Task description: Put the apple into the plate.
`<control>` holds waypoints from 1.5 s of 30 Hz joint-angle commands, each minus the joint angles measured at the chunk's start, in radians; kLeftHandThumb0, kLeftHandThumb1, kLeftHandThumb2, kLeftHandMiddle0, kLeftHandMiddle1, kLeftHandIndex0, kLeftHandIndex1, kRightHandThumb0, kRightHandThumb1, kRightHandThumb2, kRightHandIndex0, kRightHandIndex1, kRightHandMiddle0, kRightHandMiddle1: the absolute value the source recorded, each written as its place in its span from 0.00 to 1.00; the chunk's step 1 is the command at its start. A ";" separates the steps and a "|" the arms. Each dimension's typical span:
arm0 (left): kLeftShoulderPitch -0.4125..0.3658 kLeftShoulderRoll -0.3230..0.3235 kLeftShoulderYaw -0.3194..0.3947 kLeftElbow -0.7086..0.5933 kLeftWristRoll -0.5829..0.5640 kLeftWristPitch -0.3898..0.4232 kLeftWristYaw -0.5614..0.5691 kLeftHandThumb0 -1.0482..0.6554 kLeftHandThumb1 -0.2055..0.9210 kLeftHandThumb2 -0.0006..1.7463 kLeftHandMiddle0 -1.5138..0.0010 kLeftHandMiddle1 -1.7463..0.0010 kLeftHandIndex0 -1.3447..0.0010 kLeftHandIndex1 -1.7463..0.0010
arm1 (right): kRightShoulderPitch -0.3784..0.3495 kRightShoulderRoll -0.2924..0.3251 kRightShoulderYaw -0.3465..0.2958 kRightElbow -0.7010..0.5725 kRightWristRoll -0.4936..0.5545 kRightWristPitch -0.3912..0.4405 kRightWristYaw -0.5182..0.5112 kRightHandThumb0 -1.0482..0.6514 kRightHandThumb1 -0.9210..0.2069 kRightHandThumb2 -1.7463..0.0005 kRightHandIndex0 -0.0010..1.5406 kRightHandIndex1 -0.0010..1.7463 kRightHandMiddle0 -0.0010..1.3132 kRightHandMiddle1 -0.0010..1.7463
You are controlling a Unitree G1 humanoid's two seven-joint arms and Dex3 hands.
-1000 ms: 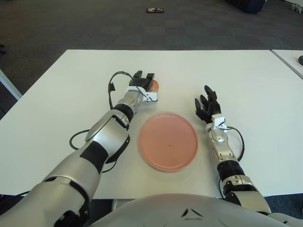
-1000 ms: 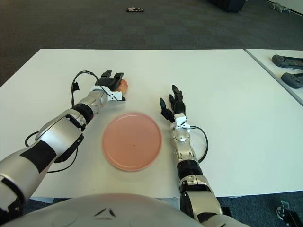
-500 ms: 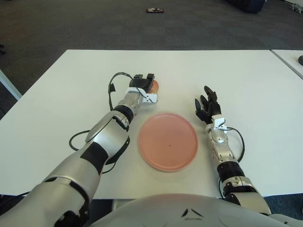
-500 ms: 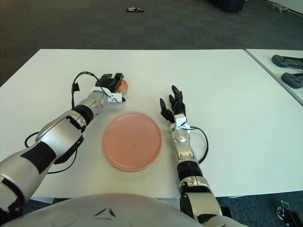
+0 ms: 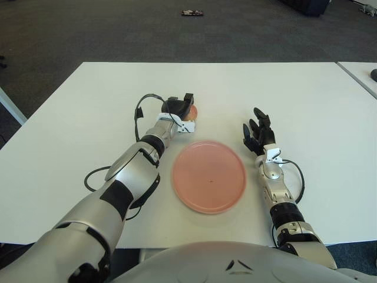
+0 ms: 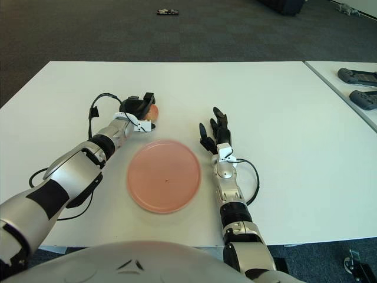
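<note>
Two hands are in view over the white table [image 5: 88, 106]. My left arm reaches forward and slightly rightward, forearm low over the tabletop, and my left hand [image 5: 178, 108] is curled around the apple [image 5: 191, 111], black fingers [image 5: 187, 97] wrapped over its top and far side. Only a small reddish patch of the apple shows at the hand's right edge; it sits just beyond the far-left rim of the pink plate [image 5: 209, 175], apart from it, and I cannot tell whether it is clear of the table surface. My right hand [image 5: 257, 134] shows to the right of the plate, palm facing left, fingers extended and spread, holding nothing; its forearm runs straight back toward me. The right eye view shows two dark handheld devices [image 6: 360, 88] on a neighbouring table at the right edge; the left eye view shows only a dark sliver there. Both views show a small dark object [image 5: 192, 12] on the carpet beyond the table.
</note>
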 commanded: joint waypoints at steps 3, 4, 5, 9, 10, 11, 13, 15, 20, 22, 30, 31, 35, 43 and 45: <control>0.055 -0.004 -0.016 0.028 0.021 -0.002 -0.025 0.61 0.45 0.73 0.59 0.00 0.63 0.11 | 0.051 0.011 -0.006 0.037 0.012 0.062 0.006 0.32 0.03 0.63 0.18 0.02 0.00 0.28; 0.055 -0.004 -0.017 0.028 0.021 -0.002 -0.025 0.61 0.44 0.73 0.58 0.00 0.61 0.11 | 0.052 0.011 -0.006 0.036 0.013 0.062 0.006 0.32 0.04 0.63 0.18 0.02 0.00 0.28; 0.057 -0.004 -0.018 0.028 0.022 -0.003 -0.024 0.61 0.44 0.74 0.58 0.00 0.61 0.12 | 0.052 0.011 -0.006 0.036 0.012 0.062 0.006 0.32 0.04 0.63 0.18 0.02 0.00 0.28; 0.061 -0.004 -0.020 0.029 0.025 -0.006 -0.022 0.61 0.42 0.75 0.57 0.00 0.58 0.14 | 0.052 0.012 -0.006 0.034 0.010 0.064 0.006 0.33 0.05 0.63 0.19 0.02 0.00 0.28; 0.062 -0.004 -0.021 0.029 0.026 -0.006 -0.022 0.61 0.41 0.75 0.57 0.00 0.57 0.15 | 0.052 0.012 -0.005 0.034 0.010 0.066 0.006 0.33 0.05 0.63 0.19 0.02 0.00 0.28; 0.062 -0.004 -0.022 0.029 0.027 -0.006 -0.022 0.61 0.41 0.75 0.56 0.00 0.56 0.15 | 0.053 0.012 -0.006 0.032 0.011 0.067 0.008 0.33 0.05 0.63 0.18 0.02 0.00 0.28; 0.063 -0.004 -0.025 0.029 0.030 -0.005 -0.020 0.61 0.40 0.75 0.56 0.00 0.55 0.16 | 0.054 0.012 -0.007 0.030 0.013 0.067 0.011 0.32 0.05 0.63 0.18 0.02 0.00 0.28; 0.064 -0.003 -0.028 0.029 0.033 -0.005 -0.017 0.61 0.40 0.75 0.56 0.00 0.55 0.17 | 0.055 0.012 -0.007 0.029 0.014 0.066 0.013 0.32 0.05 0.63 0.18 0.02 0.00 0.28; 0.065 -0.001 -0.032 0.029 0.035 -0.005 -0.007 0.61 0.39 0.76 0.55 0.00 0.54 0.17 | 0.058 0.013 -0.005 0.027 0.012 0.062 0.015 0.32 0.05 0.63 0.18 0.02 0.00 0.28; 0.066 0.000 -0.032 0.029 0.035 -0.006 -0.003 0.61 0.39 0.76 0.55 0.00 0.53 0.18 | 0.057 0.013 -0.005 0.027 0.012 0.062 0.016 0.32 0.05 0.63 0.18 0.02 0.00 0.28; 0.070 0.002 -0.038 0.029 0.042 -0.011 0.019 0.61 0.37 0.77 0.55 0.00 0.50 0.19 | 0.057 0.013 -0.006 0.028 0.017 0.063 0.027 0.32 0.06 0.63 0.19 0.02 0.00 0.28; 0.071 0.002 -0.040 0.029 0.044 -0.012 0.024 0.61 0.36 0.77 0.55 0.00 0.50 0.19 | 0.057 0.013 -0.007 0.029 0.018 0.061 0.028 0.32 0.07 0.63 0.19 0.02 0.00 0.28; 0.076 0.005 -0.044 0.030 0.048 -0.014 0.036 0.61 0.35 0.77 0.55 0.00 0.48 0.20 | 0.058 0.014 -0.008 0.030 0.020 0.057 0.032 0.33 0.08 0.62 0.19 0.02 0.00 0.29; 0.081 0.006 -0.041 0.030 0.051 -0.014 0.059 0.61 0.34 0.78 0.54 0.00 0.45 0.23 | 0.060 0.016 -0.009 0.029 0.021 0.059 0.036 0.33 0.09 0.62 0.19 0.02 0.00 0.29; 0.082 0.006 -0.039 0.030 0.049 -0.012 0.067 0.61 0.33 0.78 0.54 0.00 0.45 0.23 | 0.060 0.016 -0.008 0.030 0.021 0.058 0.037 0.33 0.09 0.62 0.19 0.02 0.00 0.28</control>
